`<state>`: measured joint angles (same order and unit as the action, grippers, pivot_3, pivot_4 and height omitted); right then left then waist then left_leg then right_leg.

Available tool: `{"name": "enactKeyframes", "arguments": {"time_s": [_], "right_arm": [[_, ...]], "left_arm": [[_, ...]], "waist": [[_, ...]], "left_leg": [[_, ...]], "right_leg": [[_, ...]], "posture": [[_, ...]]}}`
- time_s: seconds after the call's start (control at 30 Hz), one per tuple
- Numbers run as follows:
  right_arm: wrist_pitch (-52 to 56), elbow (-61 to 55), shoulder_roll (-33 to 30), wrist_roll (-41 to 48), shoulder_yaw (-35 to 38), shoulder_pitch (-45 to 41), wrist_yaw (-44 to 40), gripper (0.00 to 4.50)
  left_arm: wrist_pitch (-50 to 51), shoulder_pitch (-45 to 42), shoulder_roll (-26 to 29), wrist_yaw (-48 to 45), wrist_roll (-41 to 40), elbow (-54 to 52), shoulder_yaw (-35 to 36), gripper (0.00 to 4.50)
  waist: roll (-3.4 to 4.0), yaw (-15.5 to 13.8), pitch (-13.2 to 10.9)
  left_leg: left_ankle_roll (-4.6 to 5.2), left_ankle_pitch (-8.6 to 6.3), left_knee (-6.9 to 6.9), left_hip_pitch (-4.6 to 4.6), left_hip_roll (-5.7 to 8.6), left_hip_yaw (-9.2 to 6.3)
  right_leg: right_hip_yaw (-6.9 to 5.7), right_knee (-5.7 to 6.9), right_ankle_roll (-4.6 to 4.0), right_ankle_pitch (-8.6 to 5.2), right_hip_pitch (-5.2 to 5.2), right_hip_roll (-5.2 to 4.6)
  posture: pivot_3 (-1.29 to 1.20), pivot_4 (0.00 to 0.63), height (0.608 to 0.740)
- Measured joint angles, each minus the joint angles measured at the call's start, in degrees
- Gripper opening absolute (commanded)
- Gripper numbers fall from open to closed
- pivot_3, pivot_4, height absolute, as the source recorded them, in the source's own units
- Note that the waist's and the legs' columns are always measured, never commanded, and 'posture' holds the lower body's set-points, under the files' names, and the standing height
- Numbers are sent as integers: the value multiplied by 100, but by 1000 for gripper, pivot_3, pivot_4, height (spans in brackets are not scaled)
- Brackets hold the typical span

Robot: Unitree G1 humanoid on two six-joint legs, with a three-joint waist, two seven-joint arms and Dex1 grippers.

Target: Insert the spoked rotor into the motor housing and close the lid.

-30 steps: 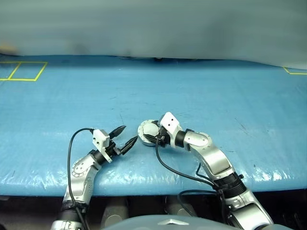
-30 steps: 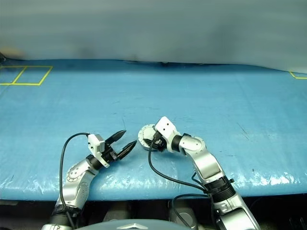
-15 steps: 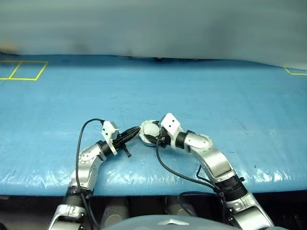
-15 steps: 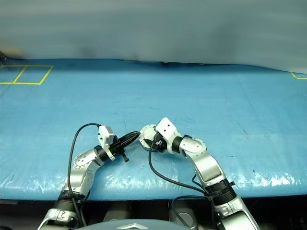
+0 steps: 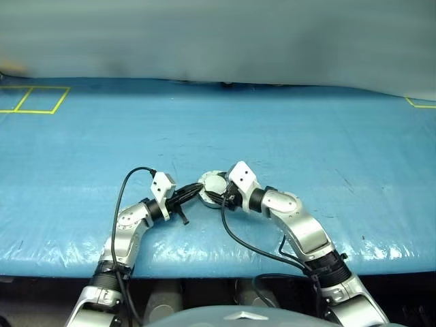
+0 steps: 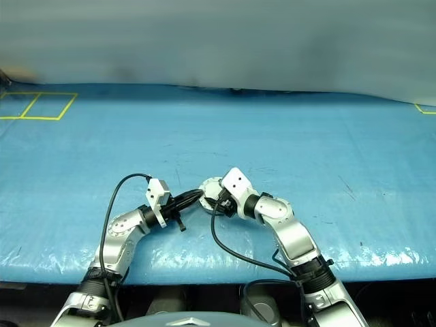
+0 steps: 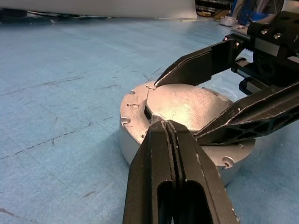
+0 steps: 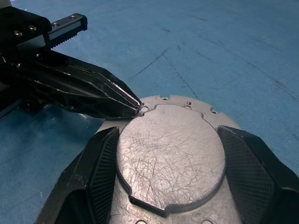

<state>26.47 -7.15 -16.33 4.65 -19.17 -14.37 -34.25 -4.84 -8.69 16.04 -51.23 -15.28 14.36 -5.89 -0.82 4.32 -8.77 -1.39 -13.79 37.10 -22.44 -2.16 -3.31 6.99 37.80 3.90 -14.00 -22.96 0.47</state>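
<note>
Motor housing (image 7: 135, 140) sits on the blue table (image 5: 306, 136) with its lid (image 8: 170, 156) lying flat on top. Right gripper (image 8: 170, 177) has its two fingers spread wide around it. Left gripper (image 7: 164, 126), pinched together, touches the lid's edge with its tips.

- No legible text, labels, brands or numbers on any surface in view.
- Only markings: yellow line boxes (image 5: 35, 99) on the blue table cover (image 5: 306, 136), at its far left, and a yellow corner mark (image 5: 417, 103) at its far right. They carry no characters.
</note>
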Motion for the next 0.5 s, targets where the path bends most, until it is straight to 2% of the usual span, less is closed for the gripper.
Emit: {"name": "enactKeyframes", "arguments": {"time_s": [0.03, 0.13, 0.2, 0.3, 0.5], "right_arm": [[1, -1, -2, 4, 2, 0, -5, 3001], [1, -21, -23, 16, 3, 5, -57, 4063], [1, -58, -26, 27, -5, 21, -90, 4473], [-1, -174, -10, 185, 111, 145, -164, 4473], [417, -336, 381, 1322, 974, 363, -201, 4473]], "left_arm": [[28, 4, 4, 5, 14, -28, -17, 44], [47, 18, 8, 22, 38, -91, -27, 0], [46, 28, 8, 34, 56, -106, -29, 0], [46, 57, 6, 44, 57, -139, -29, 0], [43, 105, 10, 64, 57, -165, -21, 0]], "waist": [[-1, 0, 1], [-1, 0, 1], [-1, -4, 1], [-2, -27, 0], [3, -52, -7]], "left_leg": [[0, 0, 0, 0, 0, 0], [0, 0, 0, 0, 0, 0], [0, 0, -1, -1, 0, -1], [0, 0, -2, -6, 1, -1], [-1, -1, -5, -35, 2, 0]], "right_leg": [[0, 0, 0, 0, 0, 0], [0, 0, 0, 0, 0, 0], [0, -2, 0, 0, -1, 0], [-1, -6, 0, 0, -2, -2], [0, -6, 2, 0, -29, -3]], "posture": [[0, 150, 740], [0, 150, 740], [0, 150, 740], [0, 150, 740], [0, 150, 740]]}}
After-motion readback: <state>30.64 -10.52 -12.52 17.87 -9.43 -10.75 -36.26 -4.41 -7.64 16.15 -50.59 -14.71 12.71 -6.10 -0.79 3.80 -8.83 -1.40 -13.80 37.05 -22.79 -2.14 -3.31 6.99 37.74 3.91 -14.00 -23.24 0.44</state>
